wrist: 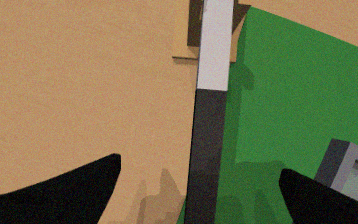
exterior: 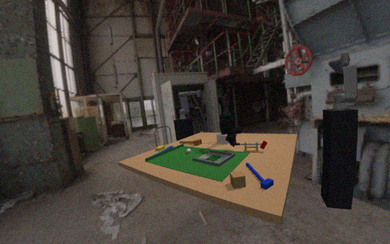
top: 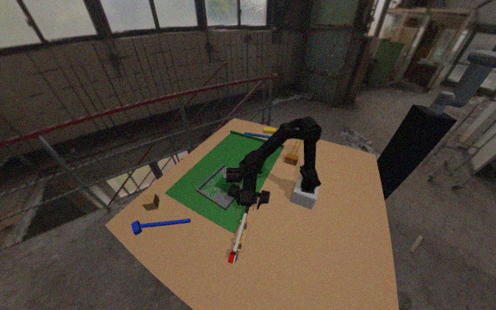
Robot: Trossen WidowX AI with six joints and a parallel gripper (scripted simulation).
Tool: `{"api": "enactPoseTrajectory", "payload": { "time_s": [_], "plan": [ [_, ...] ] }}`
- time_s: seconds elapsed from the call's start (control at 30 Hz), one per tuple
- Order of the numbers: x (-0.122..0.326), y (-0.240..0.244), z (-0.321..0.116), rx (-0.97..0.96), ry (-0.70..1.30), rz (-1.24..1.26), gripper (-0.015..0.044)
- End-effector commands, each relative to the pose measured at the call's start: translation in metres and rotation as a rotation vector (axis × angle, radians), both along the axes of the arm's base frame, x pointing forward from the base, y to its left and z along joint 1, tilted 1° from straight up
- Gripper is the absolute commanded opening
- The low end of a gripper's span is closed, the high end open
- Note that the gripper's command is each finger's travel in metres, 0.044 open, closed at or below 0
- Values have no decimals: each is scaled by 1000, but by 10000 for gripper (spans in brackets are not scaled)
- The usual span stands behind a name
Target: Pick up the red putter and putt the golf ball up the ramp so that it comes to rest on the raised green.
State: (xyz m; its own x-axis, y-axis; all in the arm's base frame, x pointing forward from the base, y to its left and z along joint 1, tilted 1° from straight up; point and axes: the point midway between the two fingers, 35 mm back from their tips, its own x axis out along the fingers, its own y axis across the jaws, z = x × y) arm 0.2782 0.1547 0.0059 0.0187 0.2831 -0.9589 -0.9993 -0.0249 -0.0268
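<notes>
Putter [wrist: 207, 130] runs lengthwise between our fingers, dark grip end nearest. Our gripper [wrist: 200, 195] straddles it wide open, grasping nothing.

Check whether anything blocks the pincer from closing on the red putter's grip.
Nothing visible does. The open pincer straddles the red putter, whose dark grip runs between the fingers with only bare gaps on either side.

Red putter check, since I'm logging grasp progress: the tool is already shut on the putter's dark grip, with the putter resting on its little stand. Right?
Not quite. The tool is open, its fingers standing apart on either side of the red putter without gripping it, as the wrist view shows. The putter does rest on its stand.
</notes>
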Motion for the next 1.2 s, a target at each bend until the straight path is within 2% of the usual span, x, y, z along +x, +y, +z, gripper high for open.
{"api": "enactPoseTrajectory", "payload": {
  "time_s": [0.0, 0.63, 1.17],
  "plan": [
    [0, 1, -4, 4, -1, 5, 440],
    [0, 1, -26, 4, -1, 5, 440],
    [2, 1, -23, 2, -5, 1, 20]
  ]
}}
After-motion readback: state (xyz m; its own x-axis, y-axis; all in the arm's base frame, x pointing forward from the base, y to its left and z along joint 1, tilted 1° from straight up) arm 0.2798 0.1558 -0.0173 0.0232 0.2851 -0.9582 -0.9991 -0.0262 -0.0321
